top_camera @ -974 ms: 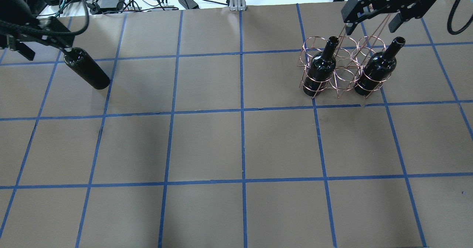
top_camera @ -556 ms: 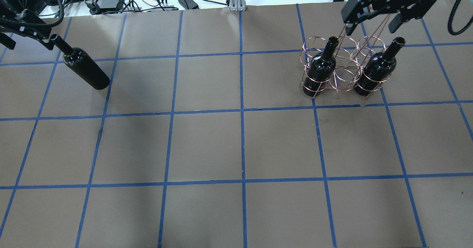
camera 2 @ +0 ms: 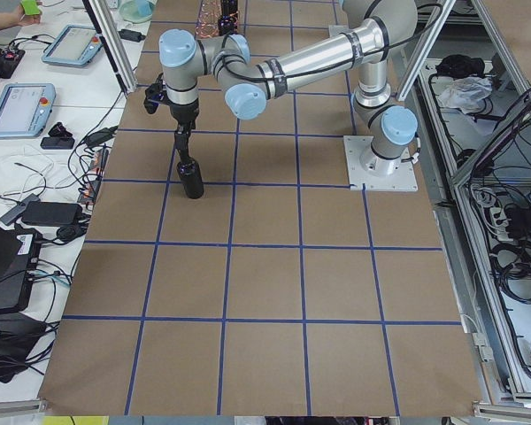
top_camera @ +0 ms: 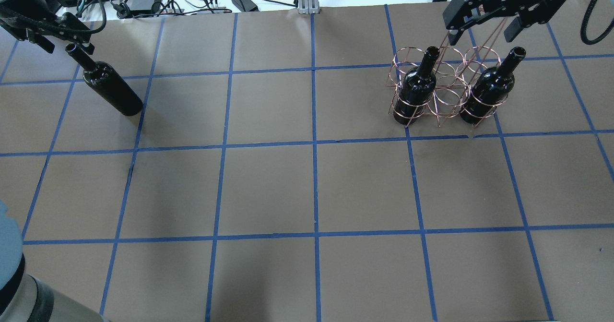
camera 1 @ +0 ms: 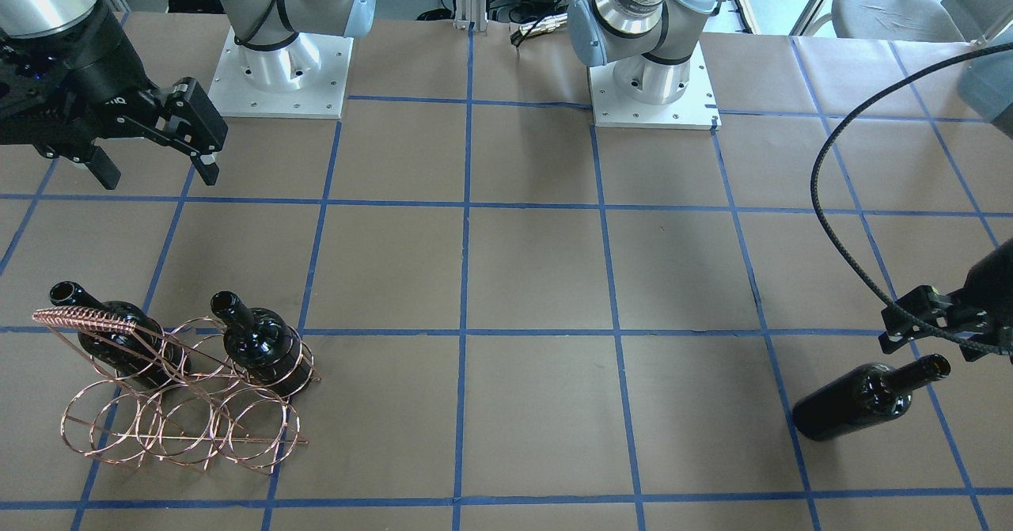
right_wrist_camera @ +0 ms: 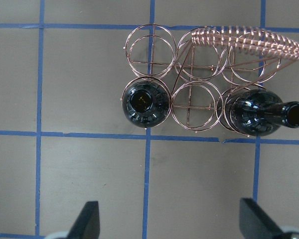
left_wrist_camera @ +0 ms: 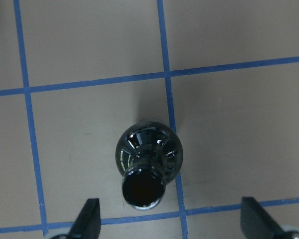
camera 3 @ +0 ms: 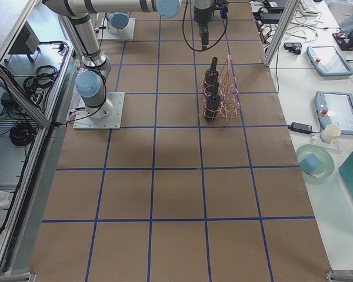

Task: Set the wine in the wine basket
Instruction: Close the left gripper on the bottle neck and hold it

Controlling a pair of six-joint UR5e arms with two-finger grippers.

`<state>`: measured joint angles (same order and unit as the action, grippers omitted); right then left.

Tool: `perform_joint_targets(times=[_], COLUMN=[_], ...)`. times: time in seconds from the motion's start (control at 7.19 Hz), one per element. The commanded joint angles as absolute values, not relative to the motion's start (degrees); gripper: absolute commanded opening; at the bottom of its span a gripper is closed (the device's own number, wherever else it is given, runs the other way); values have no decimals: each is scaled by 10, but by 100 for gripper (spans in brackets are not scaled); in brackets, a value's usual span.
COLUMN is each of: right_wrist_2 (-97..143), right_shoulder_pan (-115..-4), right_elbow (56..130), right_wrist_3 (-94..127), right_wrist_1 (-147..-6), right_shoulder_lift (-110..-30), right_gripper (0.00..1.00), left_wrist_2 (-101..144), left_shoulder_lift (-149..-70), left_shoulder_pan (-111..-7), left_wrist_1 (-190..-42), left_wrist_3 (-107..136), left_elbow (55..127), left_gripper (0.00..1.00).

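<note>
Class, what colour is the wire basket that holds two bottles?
Copper-coloured, a shiny pinkish metal; the basket shows best in the right wrist view.

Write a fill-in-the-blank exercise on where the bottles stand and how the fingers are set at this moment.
1. The wine basket holds ____ bottles.
2. The middle loop between them is ____.
3. The wine stands ____ on the table, under the left gripper.
4. The fingers of the left gripper and of the right gripper are ____.

Missing words: two; empty; upright; open.
</note>
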<state>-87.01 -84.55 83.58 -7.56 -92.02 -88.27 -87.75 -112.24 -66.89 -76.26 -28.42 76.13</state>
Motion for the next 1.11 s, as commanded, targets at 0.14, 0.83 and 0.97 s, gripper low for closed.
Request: perform_joint_targets(times=[0.14, 0.83, 0.97], right_wrist_2=[-870, -870, -870], right_shoulder_pan=[-846, -846, -846], right_elbow=[836, 836, 836], right_wrist_3=[-76, -76, -76], right_wrist_1=[-920, -920, -920], right_shoulder_lift=[-882, -883, -882], right_gripper=[100, 100, 100], left_wrist_2=[-869, -878, -888], left_shoulder_lift=[-1143, -1152, -1152], left_shoulder_pan=[-665, -664, -664], left_wrist_1=[-755, -745, -758], left_wrist_3=[-284, -297, -298], left_elbow=[758, 765, 765], left_gripper=[100, 70, 60])
